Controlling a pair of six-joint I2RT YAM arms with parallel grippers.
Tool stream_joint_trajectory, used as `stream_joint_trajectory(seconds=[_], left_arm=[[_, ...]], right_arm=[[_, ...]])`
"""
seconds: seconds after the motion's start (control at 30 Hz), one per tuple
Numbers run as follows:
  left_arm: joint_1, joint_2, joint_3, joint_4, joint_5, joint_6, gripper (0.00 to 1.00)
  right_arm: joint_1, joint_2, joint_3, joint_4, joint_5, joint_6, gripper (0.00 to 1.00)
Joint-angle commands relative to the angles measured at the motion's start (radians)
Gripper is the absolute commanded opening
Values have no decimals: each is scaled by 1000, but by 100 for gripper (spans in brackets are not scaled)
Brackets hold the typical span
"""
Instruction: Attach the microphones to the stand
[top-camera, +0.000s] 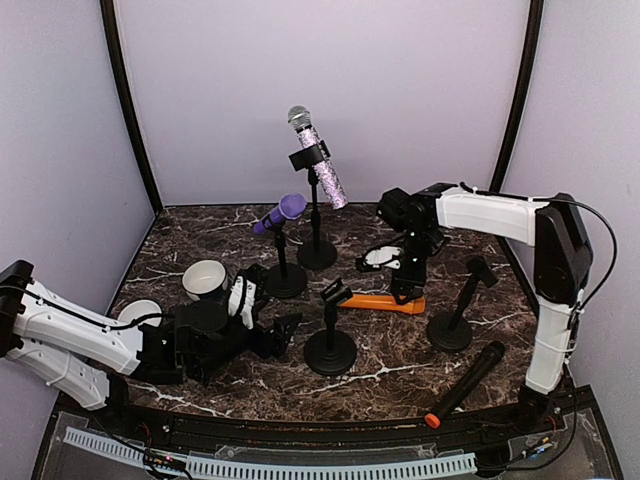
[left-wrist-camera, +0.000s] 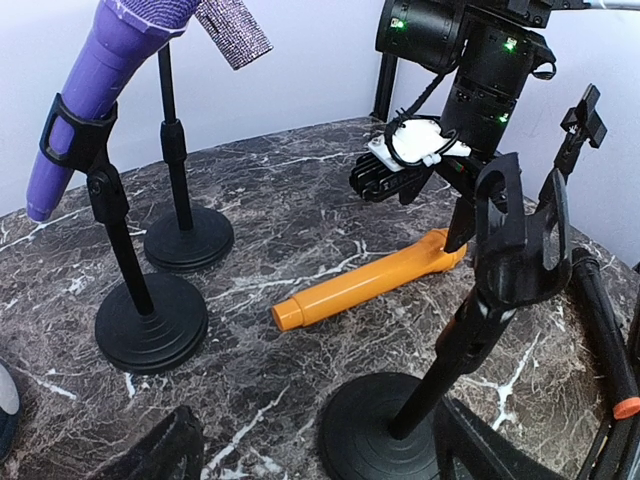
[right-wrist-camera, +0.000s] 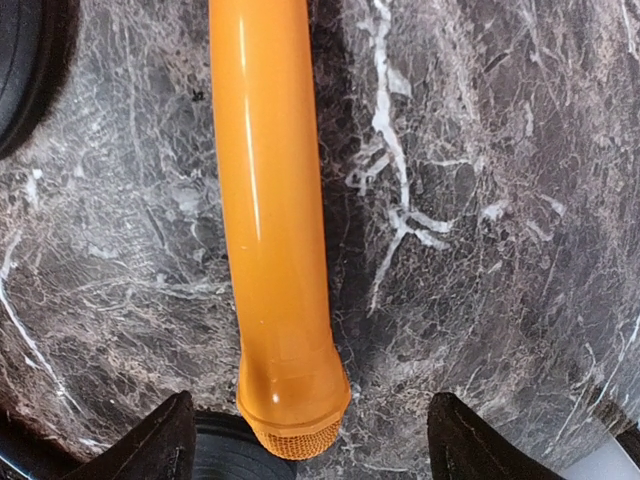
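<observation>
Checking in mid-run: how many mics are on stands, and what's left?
Done: the purple microphone and the glittery lilac microphone sit clipped in stands. In hand: the right gripper is open, straddling the head end of the orange microphone, which lies flat on the table, not yet gripped. Left: that one and the black microphone by the front edge; the middle stand and the right stand have empty clips.

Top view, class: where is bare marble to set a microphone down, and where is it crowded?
Bare: the back-left corner, behind the white bowl and the purple microphone's stand; also the front strip between the empty centre stand and the black microphone. Crowded: the middle, around the orange microphone.
</observation>
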Motion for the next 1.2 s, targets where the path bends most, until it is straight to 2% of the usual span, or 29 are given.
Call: stream_joint_trajectory(seconds=[0.0, 0.3, 0.63, 0.9, 1.17], left_arm=[[-4, -35, -21, -7, -14, -12, 81], [-4, -26, -26, 9, -9, -17, 81], [-4, -24, -24, 12, -6, 0, 80], [-4, -114, 84, -192, 5, 179, 80], [-7, -151, 356, -577, 59, 472, 80]], right_arm=[[-5, 50, -25, -23, 50, -6, 78], [-7, 111, -53, 2, 74, 0, 71], [-12, 61, -10, -42, 96, 19, 38], [-23, -117, -13, -61, 78, 48, 27], [-21, -312, -15, -75, 31, 51, 23]])
